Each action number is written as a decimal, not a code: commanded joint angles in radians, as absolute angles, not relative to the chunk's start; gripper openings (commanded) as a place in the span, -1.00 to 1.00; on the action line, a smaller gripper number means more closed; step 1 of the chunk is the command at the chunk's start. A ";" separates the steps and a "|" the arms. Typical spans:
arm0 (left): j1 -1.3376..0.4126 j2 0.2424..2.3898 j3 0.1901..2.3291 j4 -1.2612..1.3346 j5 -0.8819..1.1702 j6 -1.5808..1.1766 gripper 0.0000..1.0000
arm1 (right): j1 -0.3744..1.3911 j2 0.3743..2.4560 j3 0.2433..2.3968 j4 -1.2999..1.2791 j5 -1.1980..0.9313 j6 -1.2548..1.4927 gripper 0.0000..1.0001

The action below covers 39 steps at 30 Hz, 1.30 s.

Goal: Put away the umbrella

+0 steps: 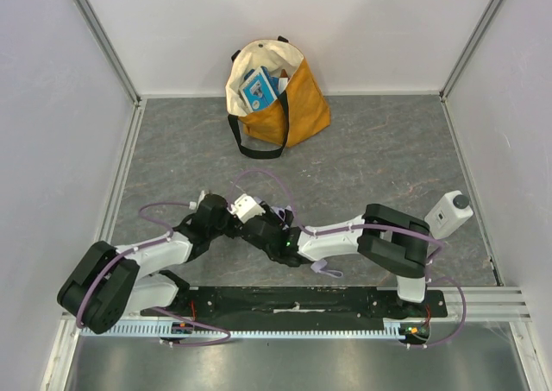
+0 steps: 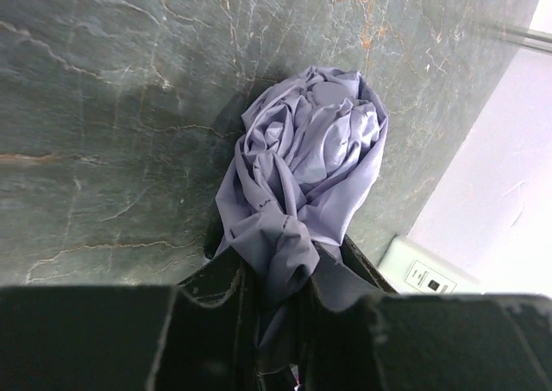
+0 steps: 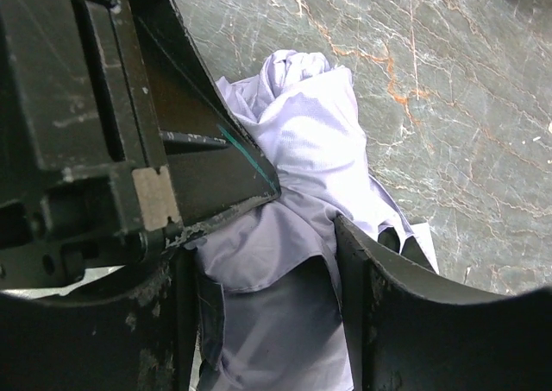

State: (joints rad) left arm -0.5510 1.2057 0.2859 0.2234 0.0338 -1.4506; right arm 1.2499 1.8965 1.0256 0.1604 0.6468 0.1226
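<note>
The left gripper (image 2: pixel 285 266) pinched the umbrella (image 2: pixel 310 149), a crumpled bundle of soft lavender cloth; the right gripper (image 3: pixel 263 261) straddled it, jaws apart.

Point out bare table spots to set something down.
Bare: the wide strip between the tote bag and the arms, and the back corners beside the bag. Crowded: front centre, both arms meeting over the umbrella; a white container at right.

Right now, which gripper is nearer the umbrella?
Left, narrowly. The left gripper has its fingers pinched on the umbrella, clamping its bunched fabric. The right gripper straddles the same fabric, a finger either side; whether it grips is unclear.
</note>
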 commanded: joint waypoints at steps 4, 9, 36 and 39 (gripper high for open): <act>-0.577 1.170 0.296 -0.032 0.137 -1.454 -0.96 | 1.203 1.968 0.898 0.130 0.468 0.158 -0.58; -0.578 1.183 0.298 -0.031 0.133 -1.454 -0.96 | 1.160 1.960 0.879 0.133 0.296 0.183 -1.00; -0.393 1.090 0.209 0.277 0.187 -1.143 0.89 | 0.796 2.054 0.928 0.087 -0.514 0.333 -1.00; -0.391 1.172 0.196 0.349 0.230 -1.160 0.89 | 0.766 2.078 0.945 0.101 -0.589 0.357 -1.00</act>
